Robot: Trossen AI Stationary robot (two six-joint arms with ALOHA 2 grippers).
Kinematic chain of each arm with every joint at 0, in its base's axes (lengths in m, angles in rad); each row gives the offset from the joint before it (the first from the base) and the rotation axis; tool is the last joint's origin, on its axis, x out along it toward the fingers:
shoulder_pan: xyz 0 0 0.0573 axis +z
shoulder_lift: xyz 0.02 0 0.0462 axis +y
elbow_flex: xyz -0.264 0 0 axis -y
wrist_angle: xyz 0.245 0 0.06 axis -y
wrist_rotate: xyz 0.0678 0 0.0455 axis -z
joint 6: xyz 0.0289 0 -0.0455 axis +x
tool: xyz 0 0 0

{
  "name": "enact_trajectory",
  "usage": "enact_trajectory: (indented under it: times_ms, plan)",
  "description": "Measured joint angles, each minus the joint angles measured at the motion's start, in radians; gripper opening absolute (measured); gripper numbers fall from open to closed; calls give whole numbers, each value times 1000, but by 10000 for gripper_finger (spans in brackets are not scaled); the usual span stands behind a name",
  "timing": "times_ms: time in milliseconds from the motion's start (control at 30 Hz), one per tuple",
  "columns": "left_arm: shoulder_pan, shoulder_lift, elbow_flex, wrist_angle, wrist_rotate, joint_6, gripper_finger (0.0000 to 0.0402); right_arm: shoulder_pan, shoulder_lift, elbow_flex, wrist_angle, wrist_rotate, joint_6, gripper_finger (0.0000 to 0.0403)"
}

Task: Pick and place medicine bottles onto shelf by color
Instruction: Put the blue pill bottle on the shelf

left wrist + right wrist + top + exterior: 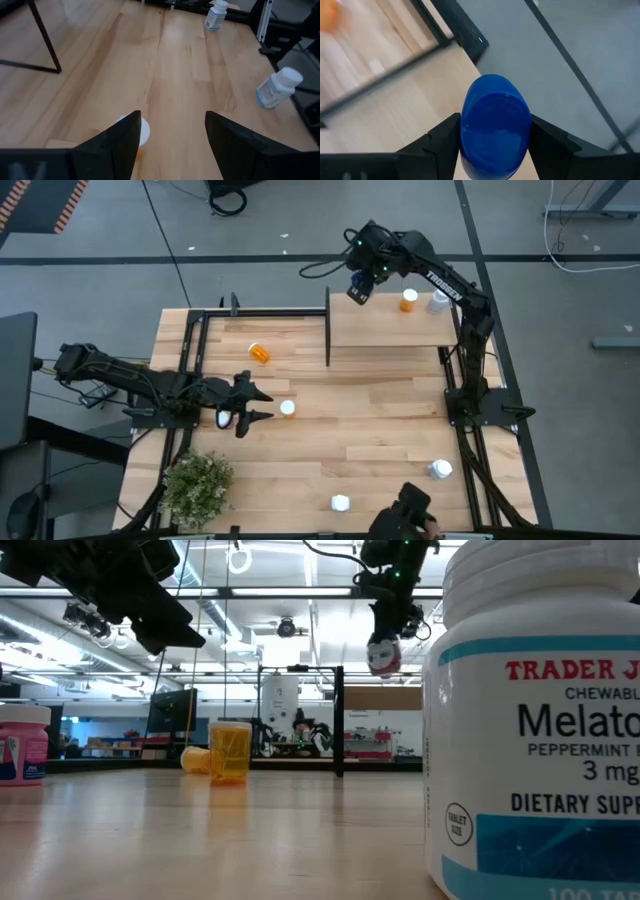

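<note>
My right hand (492, 150) pinches the blue-capped bottle (495, 125) above the shelf's (395, 332) far corner, by its black upright edge. On that shelf stand an orange bottle (408, 301) and a white one (437, 302). My left hand (172, 145) hangs spread, empty, over the bench (380, 430), well short of the shelf, beside a white-capped bottle (287, 408).

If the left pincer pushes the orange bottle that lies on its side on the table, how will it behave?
The orange bottle lies on its side on the table, so it probably rolls rather than slides. It looks like thin see-through plastic, likely light and stiff. Its round, smooth wall may slip from the left pincer, which is open now.
</note>
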Motion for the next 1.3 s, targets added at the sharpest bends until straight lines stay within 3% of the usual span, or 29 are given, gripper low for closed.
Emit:
enact_trajectory:
  times_ms: [233, 567, 1067, 1300]
  plan:
    - [3, 0, 0, 31, -65, 103, 229, -18, 1, -59, 133, -88, -37, 211]
    - [48, -2, 0, 77, -86, 78, 229, -17, 2, -245, 268, -161, -123, 212]
    - [48, -2, 0, 76, -86, 78, 229, -22, 1, -254, 293, -163, -134, 213]
    - [48, -2, 0, 75, -86, 79, 229, -24, 1, -254, 290, -163, -228, 213]
